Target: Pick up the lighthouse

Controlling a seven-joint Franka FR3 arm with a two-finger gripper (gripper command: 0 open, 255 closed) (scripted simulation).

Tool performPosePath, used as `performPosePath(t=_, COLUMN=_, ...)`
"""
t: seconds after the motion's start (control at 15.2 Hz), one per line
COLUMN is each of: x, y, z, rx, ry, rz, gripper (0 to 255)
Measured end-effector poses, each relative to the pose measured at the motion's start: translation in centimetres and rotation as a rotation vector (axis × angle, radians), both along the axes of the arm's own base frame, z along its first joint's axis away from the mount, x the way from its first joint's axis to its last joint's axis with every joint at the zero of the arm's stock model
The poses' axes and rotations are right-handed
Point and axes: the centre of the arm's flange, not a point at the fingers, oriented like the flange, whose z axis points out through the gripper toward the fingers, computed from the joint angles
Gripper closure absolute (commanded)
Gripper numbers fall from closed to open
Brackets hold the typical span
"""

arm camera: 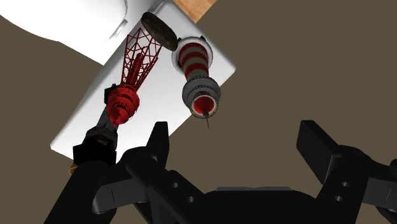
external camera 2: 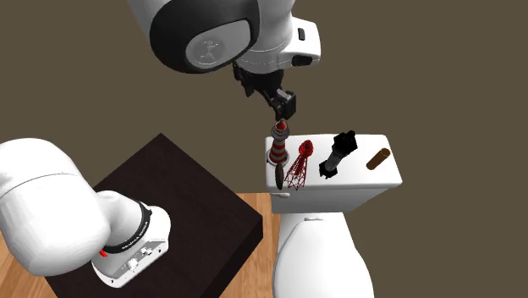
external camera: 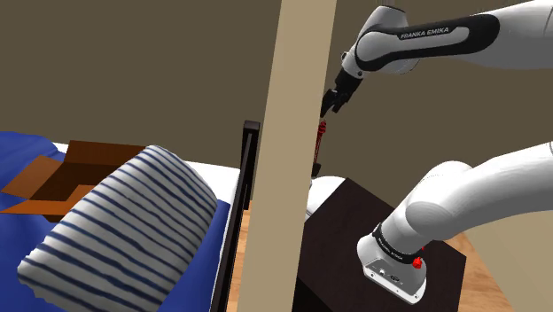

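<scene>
The lighthouse, red-and-white striped with a grey gallery and red top, stands upright at the end of a white toilet tank lid nearest the black stand. My gripper hangs just above its tip. In the wrist view my gripper is open, its fingers wide apart, and the lighthouse lies beyond them, not between them. In the shoulder view my gripper shows beside the beige post.
On the lid next to the lighthouse stand a red lattice tower, a black figure and a brown cylinder. The toilet bowl lies below. A beige post, a bed with a striped pillow and the black stand are close by.
</scene>
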Motion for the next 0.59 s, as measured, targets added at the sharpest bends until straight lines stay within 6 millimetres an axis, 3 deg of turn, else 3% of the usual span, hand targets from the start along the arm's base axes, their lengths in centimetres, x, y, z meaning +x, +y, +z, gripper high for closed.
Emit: performPosePath(t=0.59, x=3.1, y=-9.1, z=-6.7, rx=0.004, ry=-0.074, rz=-0.074, gripper=0)
